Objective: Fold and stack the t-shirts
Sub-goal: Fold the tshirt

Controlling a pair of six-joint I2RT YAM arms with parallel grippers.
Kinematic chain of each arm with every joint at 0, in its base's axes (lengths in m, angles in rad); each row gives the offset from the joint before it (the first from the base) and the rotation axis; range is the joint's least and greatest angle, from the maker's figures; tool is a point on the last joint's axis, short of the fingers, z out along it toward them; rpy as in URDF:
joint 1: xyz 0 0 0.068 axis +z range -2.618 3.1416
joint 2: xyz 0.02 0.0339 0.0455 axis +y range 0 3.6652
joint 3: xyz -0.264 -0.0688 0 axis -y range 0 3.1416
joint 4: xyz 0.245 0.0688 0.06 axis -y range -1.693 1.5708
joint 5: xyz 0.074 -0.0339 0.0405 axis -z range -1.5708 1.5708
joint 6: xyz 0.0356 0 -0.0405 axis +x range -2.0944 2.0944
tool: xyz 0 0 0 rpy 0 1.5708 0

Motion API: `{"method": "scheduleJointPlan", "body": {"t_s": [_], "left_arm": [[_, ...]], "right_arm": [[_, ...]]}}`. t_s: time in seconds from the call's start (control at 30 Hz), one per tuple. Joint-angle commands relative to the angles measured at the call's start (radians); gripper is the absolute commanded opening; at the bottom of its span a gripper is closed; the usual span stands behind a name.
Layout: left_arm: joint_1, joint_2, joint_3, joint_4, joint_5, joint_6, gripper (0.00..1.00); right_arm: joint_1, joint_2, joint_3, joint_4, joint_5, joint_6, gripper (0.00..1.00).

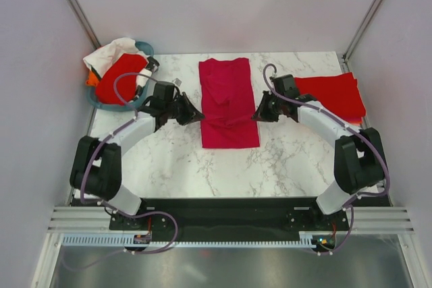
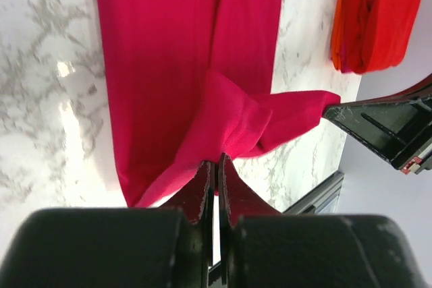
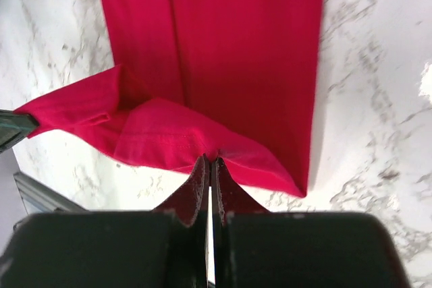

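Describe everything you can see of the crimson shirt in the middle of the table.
The crimson shirt is soft, matte cloth, folded lengthwise into a long strip with its far part on the marble table and its near part held up. Midway along, the left tool pinches one edge and the right tool the opposite edge, each raising a small peak of cloth.

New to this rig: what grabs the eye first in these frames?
The crimson-pink t-shirt lies partly lifted as a long folded strip in the middle of the table. The left gripper and right gripper are each shut on one side of it. Folded red t-shirts sit at the right edge. A teal basket holding red cloth and white cloth stands at the far left corner.
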Motion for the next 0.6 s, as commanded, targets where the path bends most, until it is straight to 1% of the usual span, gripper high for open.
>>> {"method": "scheduleJointPlan", "body": {"t_s": [0.0, 0.2, 0.3, 0.4, 0.57], "left_arm": [[0.035, 0.102, 0.099, -0.002, 0.033, 0.052, 0.02], [0.052, 0.274, 0.203, 0.014, 0.082, 0.046, 0.02], [0.055, 0.325, 0.235, 0.021, 0.108, 0.039, 0.02], [0.056, 0.333, 0.235, 0.035, 0.107, 0.034, 0.02], [0.062, 0.362, 0.261, 0.038, 0.103, 0.034, 0.02]], "right_arm": [[-0.041, 0.072, 0.078, 0.036, 0.027, 0.005, 0.00], [-0.083, 0.215, 0.175, 0.039, -0.005, 0.003, 0.00], [-0.112, 0.247, 0.204, 0.039, 0.000, 0.008, 0.00], [-0.135, 0.267, 0.224, 0.043, 0.004, 0.007, 0.00], [-0.144, 0.315, 0.276, 0.042, -0.038, -0.003, 0.00]]}}
